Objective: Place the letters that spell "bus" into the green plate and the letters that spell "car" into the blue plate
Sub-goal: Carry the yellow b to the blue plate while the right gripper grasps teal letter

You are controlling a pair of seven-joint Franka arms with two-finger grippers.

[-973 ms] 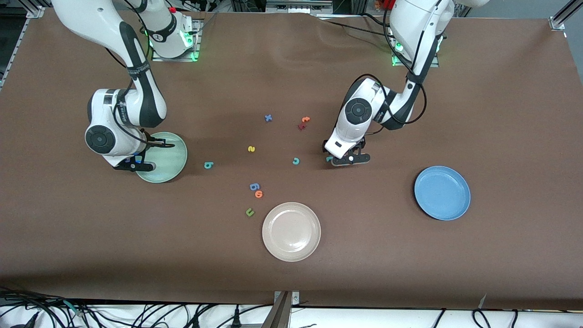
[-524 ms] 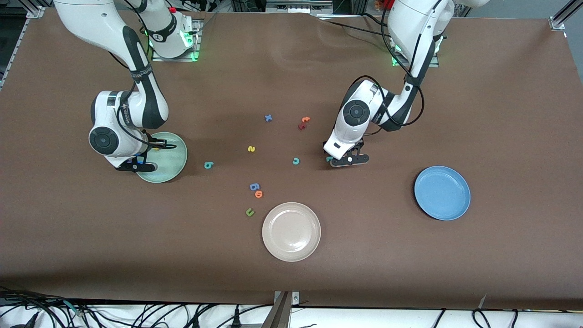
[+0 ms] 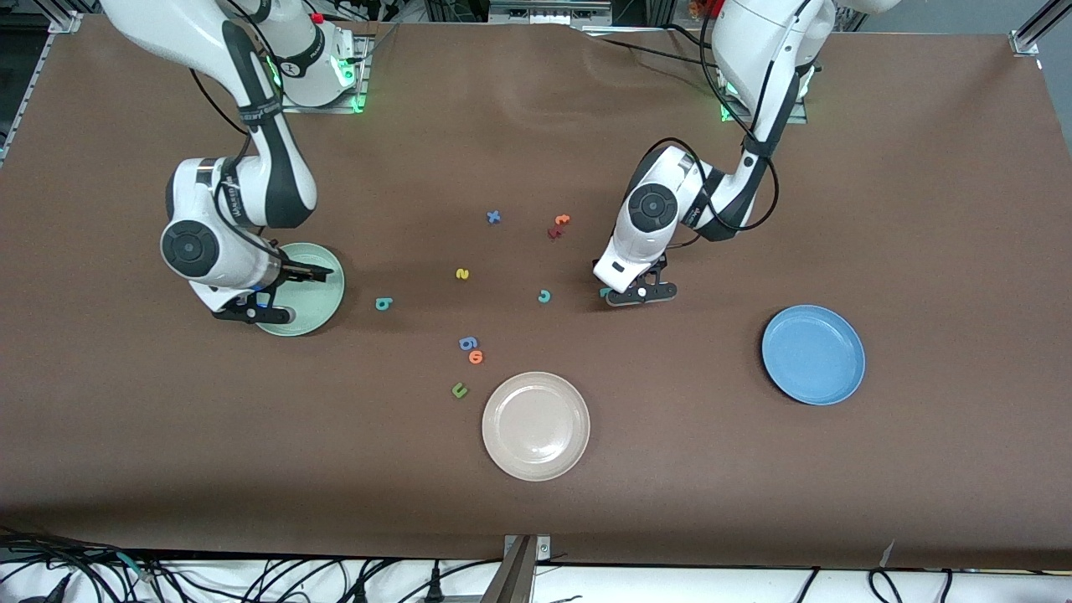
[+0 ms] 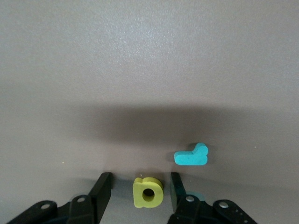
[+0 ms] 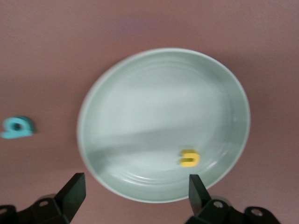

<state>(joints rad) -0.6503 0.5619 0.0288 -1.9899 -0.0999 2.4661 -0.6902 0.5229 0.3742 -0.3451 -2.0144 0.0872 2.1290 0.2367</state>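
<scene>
The yellow "u" (image 5: pixel 189 158) lies in the green plate (image 5: pixel 140 107), free of my right gripper (image 5: pixel 135 189), which hangs open and wide over the plate's rim (image 3: pixel 322 293). My left gripper (image 4: pixel 139 192) is low on the table, open, with the yellow "a" (image 4: pixel 148 192) between its fingers and a gap on each side. The teal "r" (image 4: pixel 191 155) lies just beside it. On the table lie the teal "b" (image 3: pixel 383 303), yellow "s" (image 3: pixel 461 274) and teal "c" (image 3: pixel 544 296). The blue plate (image 3: pixel 812 354) holds nothing.
A beige-white plate (image 3: pixel 536 425) sits nearest the front camera. Near it lie a green "u" (image 3: pixel 459 389), an orange "o" (image 3: pixel 476 358) and a blue "g" (image 3: pixel 467 342). A blue "x" (image 3: pixel 493 217) and an orange and dark red pair (image 3: pixel 558 226) lie nearer the bases.
My right gripper has opened over the green plate, leaving the yellow "u" in it. My left gripper's fingers have drawn closer together around the yellow "a".
</scene>
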